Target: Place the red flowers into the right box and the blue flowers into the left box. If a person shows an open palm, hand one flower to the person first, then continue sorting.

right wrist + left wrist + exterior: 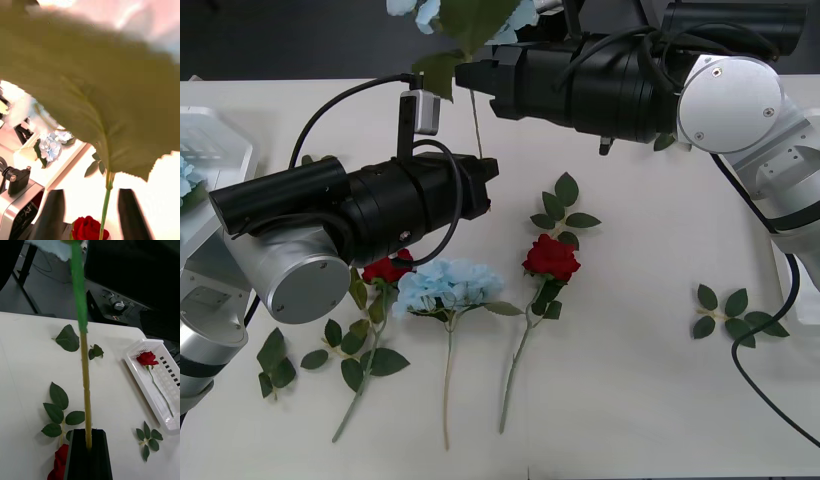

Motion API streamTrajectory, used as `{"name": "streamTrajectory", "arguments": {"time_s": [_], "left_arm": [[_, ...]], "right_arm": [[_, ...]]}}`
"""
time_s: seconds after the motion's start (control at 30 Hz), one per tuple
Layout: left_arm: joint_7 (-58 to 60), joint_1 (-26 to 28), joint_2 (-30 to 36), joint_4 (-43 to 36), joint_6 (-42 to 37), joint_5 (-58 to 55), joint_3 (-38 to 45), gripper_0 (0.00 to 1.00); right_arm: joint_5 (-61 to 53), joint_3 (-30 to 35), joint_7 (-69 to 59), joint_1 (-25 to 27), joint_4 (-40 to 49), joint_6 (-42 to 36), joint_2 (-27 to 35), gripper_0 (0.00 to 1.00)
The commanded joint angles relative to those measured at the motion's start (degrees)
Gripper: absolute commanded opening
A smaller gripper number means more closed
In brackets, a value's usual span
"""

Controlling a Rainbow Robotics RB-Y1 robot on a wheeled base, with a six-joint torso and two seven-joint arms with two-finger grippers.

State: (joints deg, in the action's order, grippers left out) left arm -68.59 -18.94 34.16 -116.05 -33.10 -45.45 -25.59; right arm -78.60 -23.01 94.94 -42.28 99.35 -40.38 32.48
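The left gripper [89, 450] clamps a blue flower's stem [85, 382], bloom [420, 10] overhead.

On the surface [630, 400] lie two red roses [551, 258] and one blue hydrangea [448, 285]; a third rose [147, 358] rests in the slotted tray [165, 423]. Another hydrangea [412, 12] hangs aloft, and one more [50, 146] lies in a tray.

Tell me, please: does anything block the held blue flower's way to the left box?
Nothing visible on the table blocks it. The left gripper is shut on the blue flower at its stem. The open right gripper straddles that stem higher up. The left box lies at the table's left edge.
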Motion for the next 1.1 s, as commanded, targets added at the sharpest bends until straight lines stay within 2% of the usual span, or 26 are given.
{"name": "streamTrajectory", "arguments": {"time_s": [0.03,0.2,0.33,0.53,0.67,0.9,1.1], "left_arm": [[-3.04,-2.24,0.29,-0.49,0.84,1.07,1.42,0.0],[-2.25,-1.89,6.36,-0.49,0.31,0.1,3.89,0.0],[-1.46,2.24,11.98,-0.49,-1.44,-3.24,8.98,0.0],[-2.52,7.95,15.85,-0.49,-15.6,-10.09,22.61,0.0],[-3.4,11.38,16.11,-0.58,-31.86,-10.97,36.67,0.0],[-13.77,18.85,16.55,-0.49,-45.3,-11.85,55.13,0.0],[-23.08,26.06,20.42,3.29,-47.59,-10.45,61.89,0.0]], "right_arm": [[-0.42,-0.46,-0.63,-1.85,0.85,1.0,-0.84,1.0],[0.02,-0.46,-0.63,-1.85,0.85,0.74,-0.49,1.0],[0.64,-0.46,-0.72,-1.85,0.85,-1.02,0.04,1.0],[0.81,-0.46,-1.77,-0.18,0.85,-6.29,1.62,1.0],[2.57,-0.46,-5.55,1.76,1.11,-12.01,3.29,1.0],[11.8,-0.46,-17.94,5.54,5.6,-23.61,5.92,1.0],[19.88,-0.46,-32.45,11.25,13.59,-32.75,7.86,1.0]]}}
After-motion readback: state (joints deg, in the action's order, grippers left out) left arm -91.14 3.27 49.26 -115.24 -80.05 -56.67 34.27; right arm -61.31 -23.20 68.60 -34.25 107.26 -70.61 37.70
